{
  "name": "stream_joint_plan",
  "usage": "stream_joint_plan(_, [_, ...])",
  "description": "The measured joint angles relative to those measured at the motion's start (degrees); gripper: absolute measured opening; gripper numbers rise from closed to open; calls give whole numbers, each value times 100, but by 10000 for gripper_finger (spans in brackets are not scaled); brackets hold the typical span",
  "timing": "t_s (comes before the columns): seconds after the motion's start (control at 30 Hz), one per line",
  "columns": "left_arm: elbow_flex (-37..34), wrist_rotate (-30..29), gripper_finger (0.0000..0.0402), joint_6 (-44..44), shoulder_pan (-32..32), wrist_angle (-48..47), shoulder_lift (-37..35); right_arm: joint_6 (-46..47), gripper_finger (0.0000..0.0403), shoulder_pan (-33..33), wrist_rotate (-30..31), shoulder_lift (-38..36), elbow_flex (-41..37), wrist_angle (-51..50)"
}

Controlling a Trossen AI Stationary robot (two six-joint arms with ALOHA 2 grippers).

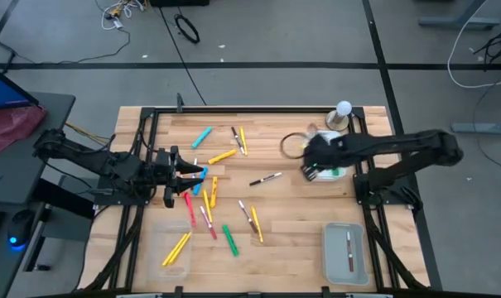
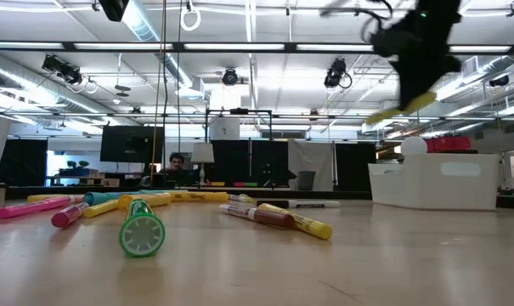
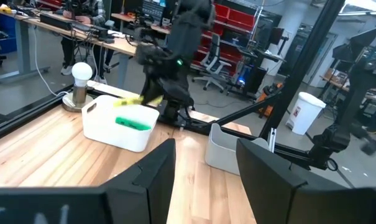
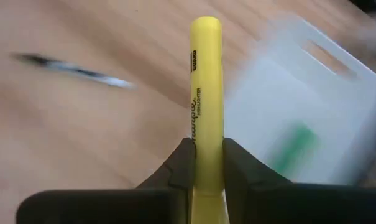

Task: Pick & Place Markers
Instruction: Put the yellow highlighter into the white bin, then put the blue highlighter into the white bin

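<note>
Overhead first: right gripper (image 1: 316, 163) hangs over the white bin (image 1: 339, 175) at the table's right side, near a lamp bulb (image 1: 344, 108). Loose markers (image 1: 221, 156) lie scattered across the middle of the table. A clear tray (image 1: 344, 252) at the near right holds one marker. Left gripper (image 1: 184, 171) is held well up at the left, beside several of them.

From table height the right arm is raised high, a yellow highlighter (image 2: 414, 104) sticking out of it at a slant, above the bin (image 2: 435, 180).

Through the left wrist camera, its own fingers (image 3: 151, 174) stand apart with nothing between them. Across the table a green marker (image 3: 133, 123) already lies in the bin.

Through the right wrist camera, the jaws are pinched on the highlighter (image 4: 206, 93) near its middle. Its long axis runs crosswise to the fingers, an end sticking out on each side, over the bin's edge.

To finish well, I'd say carry it further over the bin's middle, lower it and level it so its length lies along the bin, beside the green one. Only then should the jaws let go; released from this height it may bounce out.
</note>
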Motion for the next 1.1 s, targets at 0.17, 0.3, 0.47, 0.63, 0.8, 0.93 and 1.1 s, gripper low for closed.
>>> stream_joint_plan(0.17, [0,-2,177,0,-1,-1,0,552,48,-694,-582,-87,-311,-620])
stream_joint_plan(0.3, [0,-2,177,0,-1,-1,0,71,48,-1365,-1180,68,-868,61])
stream_joint_plan(0.47, [0,-2,177,0,-1,1,0,-214,49,-2094,-1434,242,-1479,985])
stream_joint_plan(0.63, [0,0,177,0,-1,-1,0,-404,51,-2542,-1600,349,-1877,1597])
stream_joint_plan(0.8, [0,0,177,0,-1,1,0,-616,85,-2625,-1442,351,-1974,1743])
stream_joint_plan(0.93, [0,-1,177,0,-1,1,0,-872,144,-2627,-1229,343,-1974,1747])
stream_joint_plan(1.1, [0,0,177,0,-1,1,0,-1160,205,-2559,-1142,121,-1974,1740])
